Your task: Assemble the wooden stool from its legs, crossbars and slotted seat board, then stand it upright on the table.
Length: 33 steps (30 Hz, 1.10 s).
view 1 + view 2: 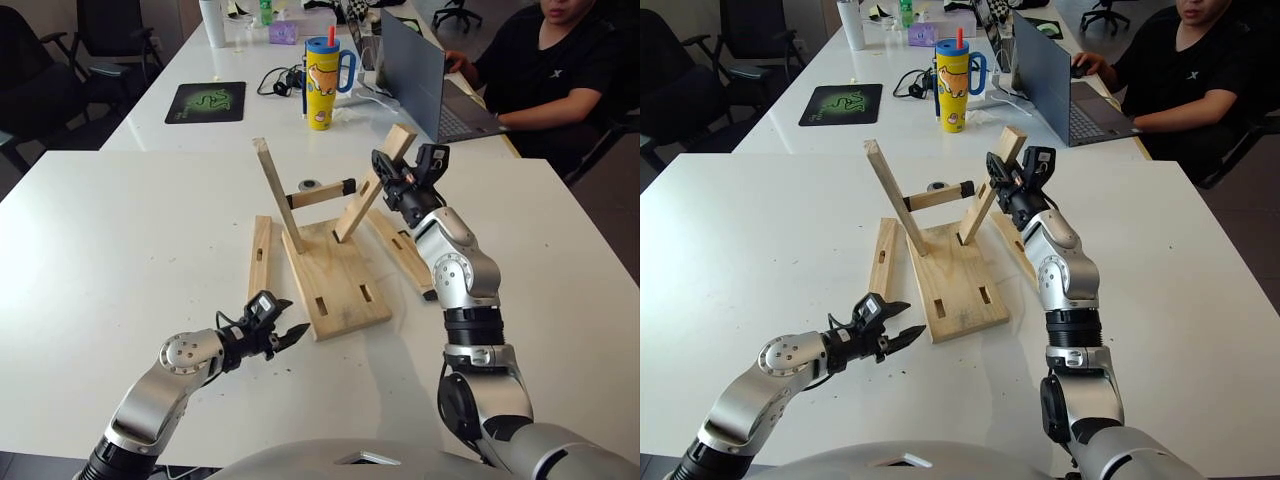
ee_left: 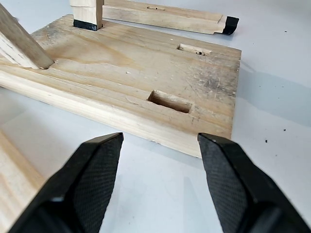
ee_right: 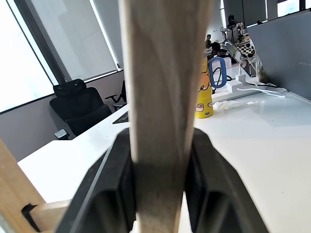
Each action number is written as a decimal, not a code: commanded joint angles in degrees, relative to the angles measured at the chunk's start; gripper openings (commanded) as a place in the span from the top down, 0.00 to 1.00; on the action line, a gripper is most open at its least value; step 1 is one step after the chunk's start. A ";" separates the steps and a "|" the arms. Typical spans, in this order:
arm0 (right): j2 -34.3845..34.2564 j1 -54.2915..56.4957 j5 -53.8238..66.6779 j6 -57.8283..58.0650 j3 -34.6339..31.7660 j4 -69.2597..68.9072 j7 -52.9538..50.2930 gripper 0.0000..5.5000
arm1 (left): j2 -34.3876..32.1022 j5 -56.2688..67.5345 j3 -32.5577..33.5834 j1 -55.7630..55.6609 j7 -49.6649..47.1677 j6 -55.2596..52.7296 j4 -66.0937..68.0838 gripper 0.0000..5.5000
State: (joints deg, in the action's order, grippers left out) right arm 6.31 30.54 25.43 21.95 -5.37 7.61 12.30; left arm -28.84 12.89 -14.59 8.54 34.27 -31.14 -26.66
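Note:
The slotted seat board point(image 1: 335, 275) lies flat on the white table. Two legs stand tilted in its far slots: a left leg point(image 1: 277, 192) and a right leg point(image 1: 372, 185). A crossbar point(image 1: 322, 194) juts from the left leg toward the right one. My right gripper point(image 1: 392, 180) is shut on the right leg point(image 3: 163, 97) partway up. My left gripper point(image 1: 284, 336) is open just above the table, close to the board's near left corner point(image 2: 214, 131), with nothing between its fingers point(image 2: 95, 167). One loose leg point(image 1: 260, 256) lies left of the board, another point(image 1: 400, 250) right of it.
Behind the work table is a second table with a yellow mug point(image 1: 322, 83), a mouse pad point(image 1: 206, 102), cables and a laptop point(image 1: 420, 70) that a seated person uses. White table surface spreads wide to the left and the right of the board.

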 commanded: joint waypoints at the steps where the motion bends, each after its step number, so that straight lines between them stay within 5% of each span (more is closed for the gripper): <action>1: 0.65 -0.87 -1.97 6.78 1.04 3.30 -1.71 0.81 | 0.28 -0.14 -0.02 -0.43 -0.32 0.00 -0.82 0.48; 15: 2.90 1.00 -4.98 9.51 5.12 6.23 -0.51 0.81 | 5.06 17.15 24.09 -21.70 -5.59 -2.13 3.12 0.48; 33: 3.16 2.41 -5.31 7.75 6.47 7.62 1.04 0.81 | 2.56 22.00 24.61 -37.33 3.88 -3.97 25.86 0.48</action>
State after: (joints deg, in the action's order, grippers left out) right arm 8.96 36.26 24.60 26.12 -2.21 11.86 12.89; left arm -25.68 35.38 10.53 -27.02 37.03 -35.48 -2.49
